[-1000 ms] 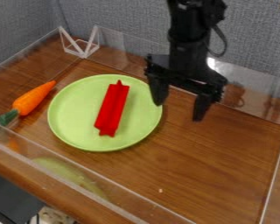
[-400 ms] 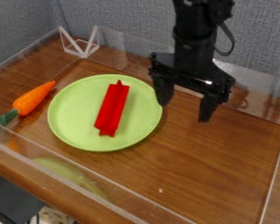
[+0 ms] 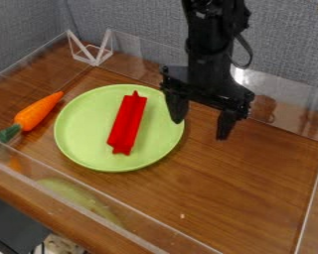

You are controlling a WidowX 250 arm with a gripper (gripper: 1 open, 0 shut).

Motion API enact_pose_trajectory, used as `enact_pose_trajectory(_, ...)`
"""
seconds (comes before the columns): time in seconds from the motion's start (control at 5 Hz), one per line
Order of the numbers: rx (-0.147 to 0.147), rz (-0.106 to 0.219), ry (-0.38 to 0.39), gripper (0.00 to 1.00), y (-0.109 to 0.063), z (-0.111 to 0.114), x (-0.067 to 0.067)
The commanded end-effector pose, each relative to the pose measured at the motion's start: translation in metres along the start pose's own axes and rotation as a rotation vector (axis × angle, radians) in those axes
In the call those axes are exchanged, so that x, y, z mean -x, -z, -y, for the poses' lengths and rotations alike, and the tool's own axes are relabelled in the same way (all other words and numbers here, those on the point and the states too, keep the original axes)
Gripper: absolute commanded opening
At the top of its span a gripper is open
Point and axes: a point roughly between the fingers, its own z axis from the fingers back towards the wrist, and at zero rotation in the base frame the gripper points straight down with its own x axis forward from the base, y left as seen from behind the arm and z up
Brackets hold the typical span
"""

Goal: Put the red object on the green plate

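Note:
The red object (image 3: 127,121), a bright red bar, lies on the green plate (image 3: 82,139), a little right of the plate's middle and pointing toward the back. My gripper (image 3: 202,118) hangs just right of the plate's rim, pointing down. Its two black fingers (image 3: 177,107) stand wide apart with nothing between them, so it is open and apart from the bar.
An orange carrot (image 3: 40,109) with a green top lies on the wooden table left of the plate. The clear walls' edges meet in a whitish V at the back left. Clear low walls (image 3: 69,193) ring the table; bare wood lies front right.
The gripper has shifted slightly left, toward the plate's rim, and stays open. The red bar and the plate have not moved.

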Motion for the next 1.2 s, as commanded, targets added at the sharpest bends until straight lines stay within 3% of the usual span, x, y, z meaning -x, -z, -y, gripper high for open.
enact_pose_trajectory(0.0,0.01,0.03,0.008,1.0,0.001,-0.013,-0.01)
enact_pose_trajectory(0.2,0.018,0.037,0.015,1.0,0.005,-0.021,-0.017)
enact_pose_trajectory(0.4,0.017,0.046,0.018,1.0,-0.004,-0.015,-0.025)
enact_pose_trajectory(0.8,0.029,0.052,0.057,1.0,-0.02,0.004,-0.027)
enact_pose_trajectory(1.0,0.031,0.051,0.032,1.0,-0.024,0.005,-0.016)
